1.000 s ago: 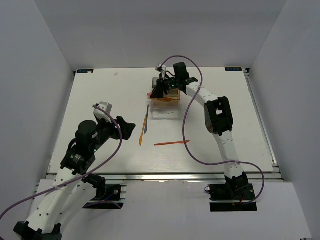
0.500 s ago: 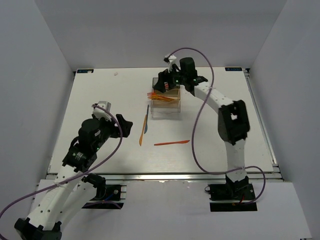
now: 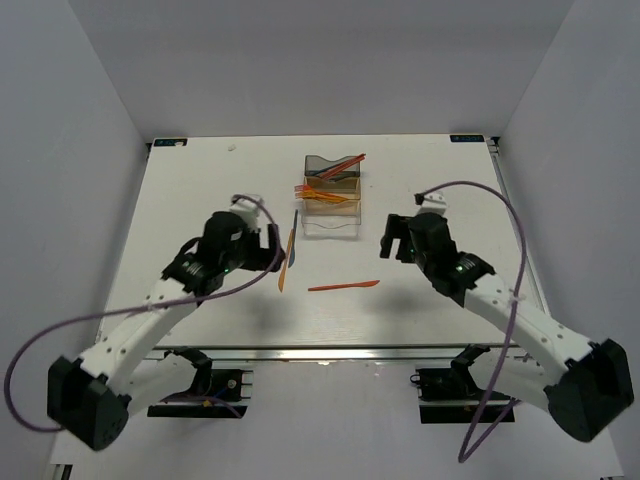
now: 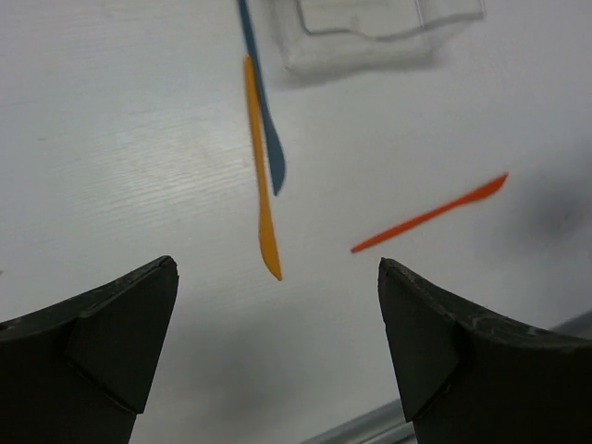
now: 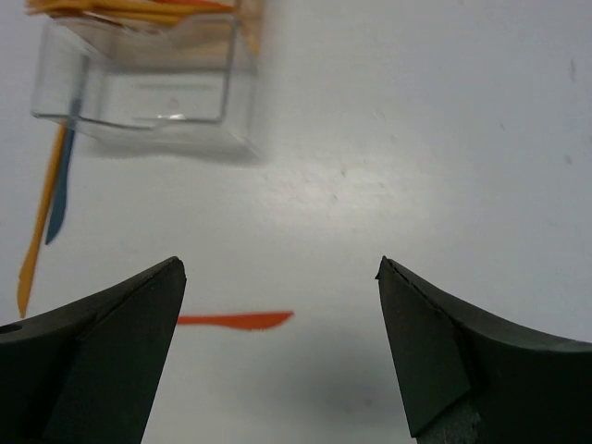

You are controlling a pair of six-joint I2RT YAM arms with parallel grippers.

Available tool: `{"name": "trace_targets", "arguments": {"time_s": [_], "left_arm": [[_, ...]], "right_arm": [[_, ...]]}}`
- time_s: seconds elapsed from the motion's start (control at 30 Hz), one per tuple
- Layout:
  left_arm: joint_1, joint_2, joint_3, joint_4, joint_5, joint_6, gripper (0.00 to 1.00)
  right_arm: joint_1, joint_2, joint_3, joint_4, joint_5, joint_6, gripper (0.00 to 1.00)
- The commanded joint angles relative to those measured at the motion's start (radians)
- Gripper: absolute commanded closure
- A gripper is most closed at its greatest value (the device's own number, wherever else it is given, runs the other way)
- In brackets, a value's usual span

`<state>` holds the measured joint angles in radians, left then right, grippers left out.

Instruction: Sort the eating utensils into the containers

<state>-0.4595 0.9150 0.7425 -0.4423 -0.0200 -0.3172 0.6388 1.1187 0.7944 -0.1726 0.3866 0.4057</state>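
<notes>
White counter, white walls. Containers far centre, holding orange and red utensils. Loose: orange knife, blue utensil just beside it, red utensil near. Left end effector and right end effector spread, empty.

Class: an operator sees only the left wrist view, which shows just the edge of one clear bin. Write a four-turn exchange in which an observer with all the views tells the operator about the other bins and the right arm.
Operator: Are there more bins beyond the clear one?
Observer: Yes. An amber bin and then a smoky grey bin continue the row behind the clear bin.
Operator: Where is the right end effector?
Observer: The right end effector hovers to the right of the clear bin, open and holding nothing.
</notes>
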Motion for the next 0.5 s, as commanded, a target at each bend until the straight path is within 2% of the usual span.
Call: {"name": "trace_targets", "arguments": {"time_s": [0.0,0.03,0.1,0.13,0.27,0.4,0.43,0.47], "left_arm": [[-0.122,0.161,0.115,-0.016,0.105,0.096,0.02],[-0.193,0.274,0.203,-0.079,0.035,0.136,0.02],[-0.261,0.378,0.285,-0.116,-0.021,0.176,0.02],[-0.275,0.443,0.337,-0.116,-0.008,0.217,0.02],[-0.352,0.534,0.388,-0.055,0.063,0.312,0.03],[-0.396,0.683,0.469,-0.081,0.054,0.404,0.10],[-0.400,0.741,0.500,-0.102,0.080,0.429,0.17],[-0.404,0.763,0.506,-0.104,0.081,0.438,0.19]], "right_arm": [[-0.016,-0.153,-0.035,-0.108,0.071,0.157,0.11],[-0.036,-0.199,-0.024,-0.148,0.072,0.159,0.11],[-0.053,-0.236,-0.003,-0.256,0.086,0.162,0.11],[-0.059,-0.273,0.009,-0.280,0.089,0.159,0.11],[-0.060,-0.358,0.003,-0.320,0.051,0.134,0.11],[-0.062,-0.401,-0.007,-0.349,0.008,0.110,0.11],[-0.060,-0.414,-0.011,-0.352,-0.002,0.099,0.11],[-0.060,-0.419,-0.014,-0.352,-0.011,0.093,0.11]]}}
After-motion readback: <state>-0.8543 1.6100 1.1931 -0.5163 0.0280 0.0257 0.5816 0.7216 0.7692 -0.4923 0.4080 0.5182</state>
